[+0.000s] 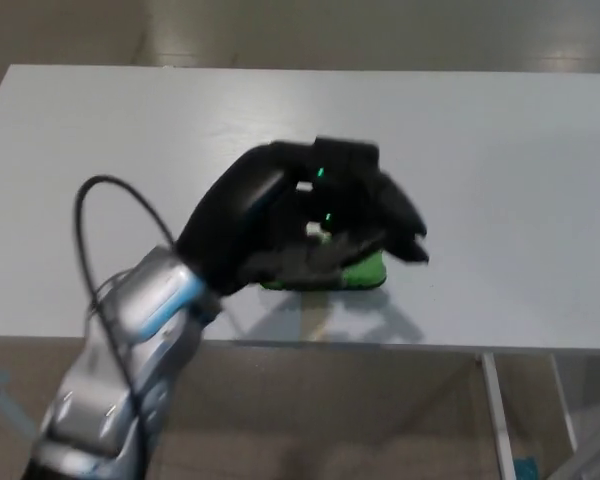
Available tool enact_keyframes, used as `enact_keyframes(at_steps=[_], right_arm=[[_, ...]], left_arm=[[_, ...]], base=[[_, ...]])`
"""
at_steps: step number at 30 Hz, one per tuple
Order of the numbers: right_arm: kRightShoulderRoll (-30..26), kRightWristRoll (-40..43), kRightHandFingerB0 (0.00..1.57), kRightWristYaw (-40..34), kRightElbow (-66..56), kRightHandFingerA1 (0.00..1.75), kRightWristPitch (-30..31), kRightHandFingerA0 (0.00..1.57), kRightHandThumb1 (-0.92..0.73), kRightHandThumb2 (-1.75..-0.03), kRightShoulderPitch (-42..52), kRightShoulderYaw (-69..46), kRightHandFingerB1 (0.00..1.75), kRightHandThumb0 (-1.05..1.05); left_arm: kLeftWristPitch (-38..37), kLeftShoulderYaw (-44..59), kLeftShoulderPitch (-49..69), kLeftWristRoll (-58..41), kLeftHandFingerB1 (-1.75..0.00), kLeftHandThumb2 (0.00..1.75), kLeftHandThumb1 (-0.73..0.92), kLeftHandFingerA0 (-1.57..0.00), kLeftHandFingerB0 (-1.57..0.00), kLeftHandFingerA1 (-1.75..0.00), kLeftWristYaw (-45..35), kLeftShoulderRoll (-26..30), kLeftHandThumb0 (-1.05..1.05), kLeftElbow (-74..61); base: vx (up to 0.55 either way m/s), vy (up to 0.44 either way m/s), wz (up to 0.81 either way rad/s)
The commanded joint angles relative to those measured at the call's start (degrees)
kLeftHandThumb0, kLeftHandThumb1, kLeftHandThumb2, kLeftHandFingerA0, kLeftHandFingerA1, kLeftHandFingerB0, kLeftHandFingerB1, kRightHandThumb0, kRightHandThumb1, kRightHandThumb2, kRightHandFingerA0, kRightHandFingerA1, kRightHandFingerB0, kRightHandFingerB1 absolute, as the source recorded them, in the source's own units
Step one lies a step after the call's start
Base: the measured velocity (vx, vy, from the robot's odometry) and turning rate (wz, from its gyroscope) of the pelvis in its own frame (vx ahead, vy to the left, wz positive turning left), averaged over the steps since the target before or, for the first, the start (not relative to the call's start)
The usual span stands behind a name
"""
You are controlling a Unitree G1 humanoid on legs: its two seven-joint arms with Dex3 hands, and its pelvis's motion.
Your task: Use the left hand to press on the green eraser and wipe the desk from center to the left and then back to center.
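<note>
Left hand (pixel 310 215) directly over green eraser (pixel 360 272), mostly covering it.

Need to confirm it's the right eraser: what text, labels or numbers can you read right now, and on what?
None readable now. The left robot hand covers the top of the green eraser; only a plain green strip shows.
The white desk carries no markings.

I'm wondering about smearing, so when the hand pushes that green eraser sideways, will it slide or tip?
The eraser looks low, flat and wide, so it should slide, not tip. The white desk looks smooth, so drag is probably slight. The left hand covers most of it; its firmness can't be judged.
</note>
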Motion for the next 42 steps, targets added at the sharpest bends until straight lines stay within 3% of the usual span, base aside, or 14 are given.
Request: enact_keyframes(at_steps=[1, 7, 8, 11, 12, 25, 26, 37, 38, 42], right_arm=[[0.5, 0.8, 0.60, 1.0, -0.1, 0.57, -1.4, 0.79, -0.79, -0.64, 1.5, 0.1, 0.38, -0.45], [0.6, 0.6, 0.60, 0.8, -0.1, 0.57, -1.2, 0.79, -0.79, -0.64, 1.2, 0.3, 0.38, -0.46], [0.5, 0.6, 0.60, 1.0, 0.0, 0.57, -1.2, 0.77, -0.79, -0.64, 1.2, 0.3, 0.38, -0.46], [0.4, 0.7, 0.60, 1.4, -0.2, 0.57, -0.9, 0.77, -0.79, -0.64, 1.1, 0.3, 0.38, -0.46], [0.4, 0.8, 0.60, 1.4, -0.5, 0.57, -0.9, 0.77, -0.79, -0.64, 1.2, 0.3, 0.38, -0.46], [0.9, 1.3, 0.60, 2.1, -0.5, 0.57, -0.9, 0.77, -0.80, -0.65, 1.5, 0.3, 0.39, -0.47], [1.0, 1.4, 0.62, 2.1, -0.5, 0.56, -1.1, 0.78, -0.79, -0.64, 1.6, 0.2, 0.39, -0.46], [1.1, 1.8, 0.62, 3.6, -1.2, 0.57, -0.6, 0.77, -0.79, -0.64, 2.0, 0.2, 0.39, -0.48], [1.0, 2.1, 0.63, 4.1, -1.1, 0.57, -0.6, 0.77, -0.79, -0.64, 2.0, 0.1, 0.39, -0.48], [1.0, 2.1, 0.63, 4.4, -0.8, 0.57, -1.0, 0.77, -0.79, -0.64, 2.0, 0.2, 0.39, -0.48]], left_arm=[[1.5, 0.8, -8.3, 8.1, -0.89, 0.65, 0.82, -0.99, -0.94, -0.74, 10.2, -5.5, -0.15, 15.0], [0.0, 3.0, -14.0, 10.8, -0.76, 0.69, 0.81, -1.02, -0.98, -0.78, 16.8, -9.6, -0.13, 26.9], [0.2, 4.0, -14.8, 10.5, -0.80, 0.85, 0.72, -0.99, -0.97, -0.83, 18.2, -10.7, -0.22, 29.1], [0.6, 5.6, -15.9, 10.3, -0.80, 0.85, 0.73, -1.00, -0.97, -0.83, 19.9, -12.2, -0.22, 31.9], [0.5, 6.2, -16.6, 10.6, -0.77, 0.68, 0.82, -1.03, -0.98, -0.78, 20.8, -12.7, -0.14, 33.7], [-4.4, 6.7, -17.7, 15.3, -0.79, 0.66, 0.84, -1.02, -0.97, -0.80, 23.6, -13.2, -0.14, 44.6], [-4.6, 6.5, -17.5, 15.5, -0.85, 0.87, 0.72, -0.99, -0.95, -0.86, 23.7, -13.4, -0.23, 45.0], [-7.5, 5.8, -17.2, 17.5, -0.85, 0.87, 0.72, -0.99, -0.95, -0.87, 25.0, -14.5, -0.22, 49.9], [-7.7, 5.8, -17.1, 17.6, -0.82, 0.69, 0.83, -1.02, -0.97, -0.84, 25.1, -14.6, -0.13, 50.2], [-8.4, 5.9, -16.5, 17.6, -0.82, 0.70, 0.83, -1.02, -0.98, -0.84, 25.4, -15.6, -0.13, 51.3]], base=[[0.00, 0.000, 0.00], [0.00, 0.000, 0.00], [0.00, 0.000, 0.00], [0.00, 0.000, 0.00], [0.00, 0.000, 0.00], [0.00, 0.000, 0.00], [0.00, 0.000, 0.00], [0.00, 0.000, 0.00], [0.00, 0.000, 0.00], [0.00, 0.000, 0.00]])
